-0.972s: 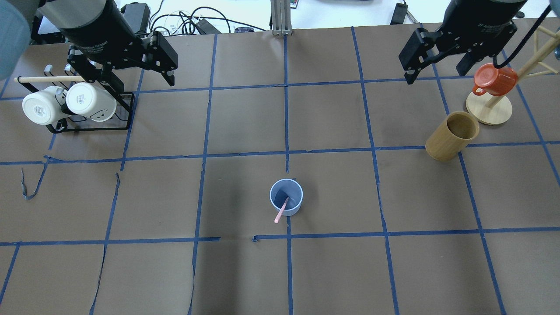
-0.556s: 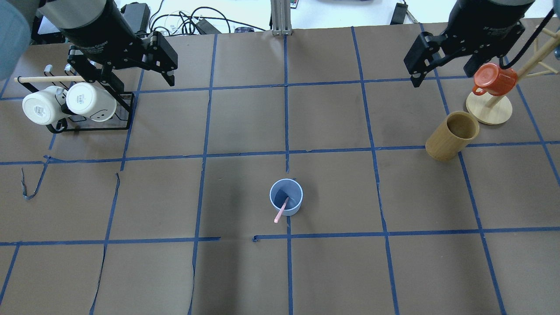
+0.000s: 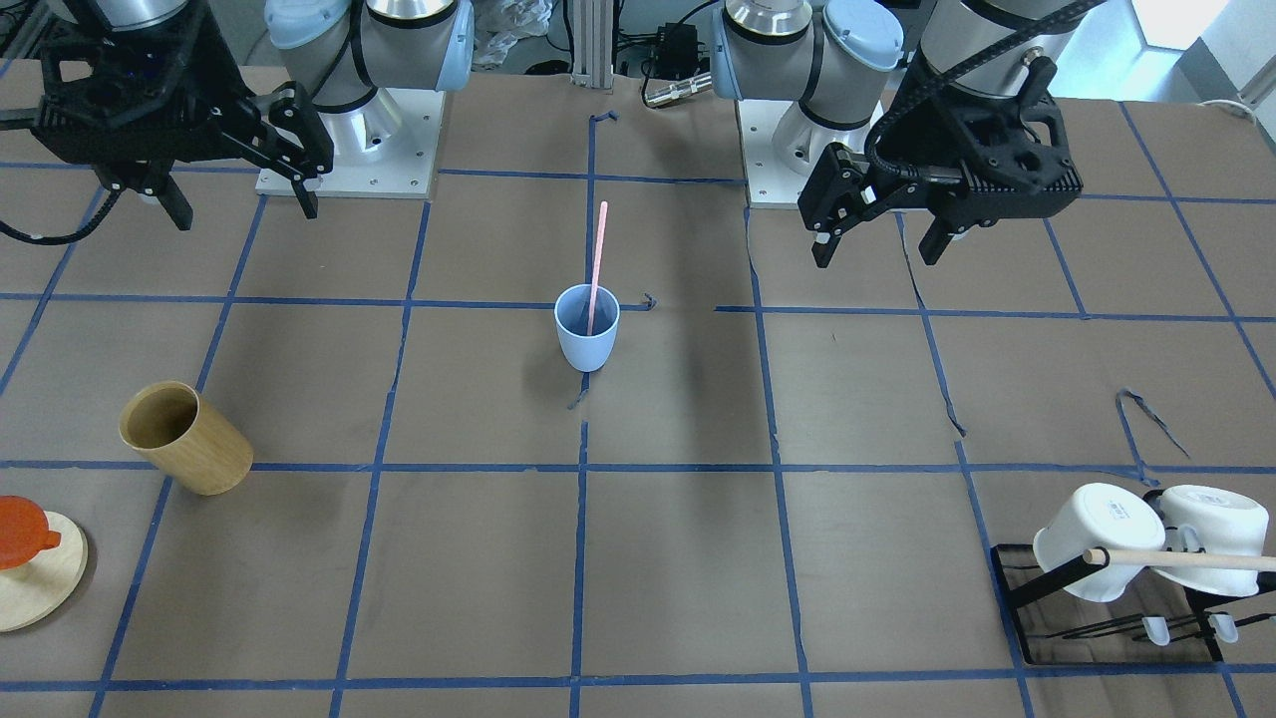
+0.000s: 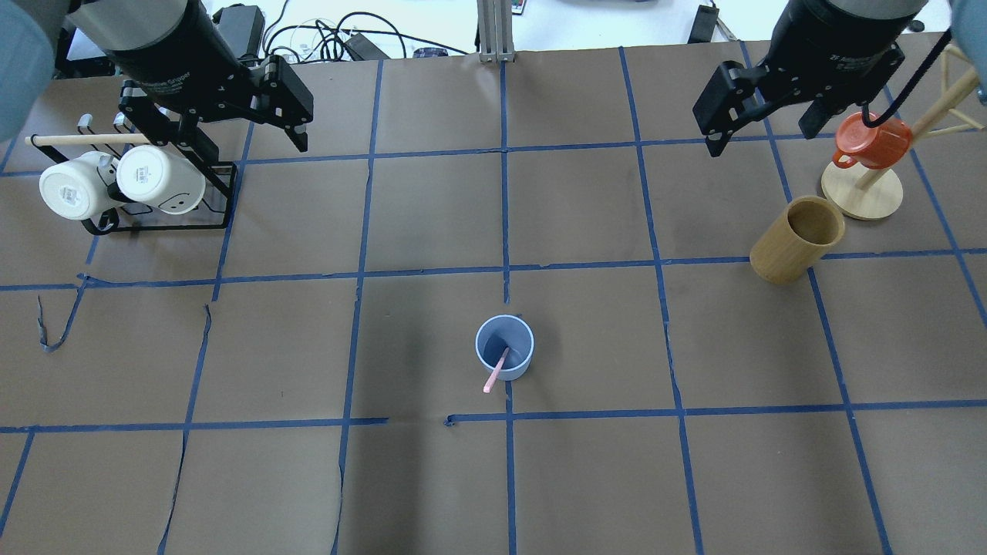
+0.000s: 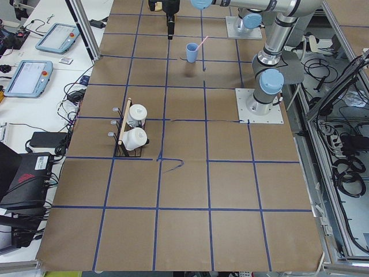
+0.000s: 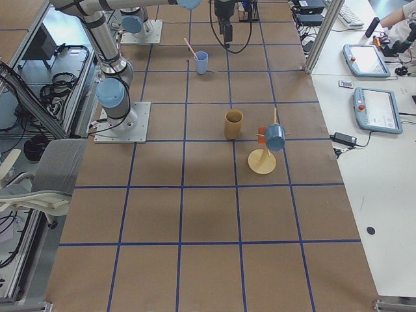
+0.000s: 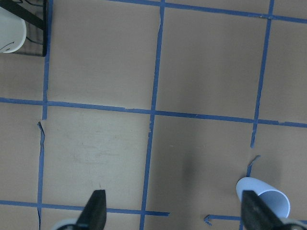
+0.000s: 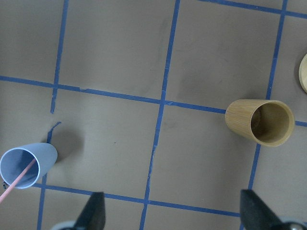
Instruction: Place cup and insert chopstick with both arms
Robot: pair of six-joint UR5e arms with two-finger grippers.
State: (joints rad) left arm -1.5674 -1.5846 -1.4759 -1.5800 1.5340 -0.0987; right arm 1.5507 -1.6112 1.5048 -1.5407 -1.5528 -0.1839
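Observation:
The pale blue cup (image 4: 504,347) stands upright near the table's middle, also in the front view (image 3: 586,334). The pink chopstick (image 4: 495,371) stands in it and leans on the rim; in the front view it (image 3: 597,259) rises well above the cup. My left gripper (image 4: 235,142) is open and empty, high over the far left, by the mug rack. My right gripper (image 4: 762,139) is open and empty, high over the far right. The right wrist view shows the cup (image 8: 26,165) with the stick (image 8: 14,187); the left wrist view shows the cup's rim (image 7: 264,201).
A tan wooden cup (image 4: 798,239) stands at the right. Behind it is a wooden mug tree (image 4: 862,193) holding a red mug (image 4: 871,142). A black rack (image 4: 154,220) with two white mugs and a wooden rod (image 4: 85,139) is at the far left.
My right gripper has shifted slightly, ending a little further left, still high and open. The left gripper, the cup and the chopstick have not moved.

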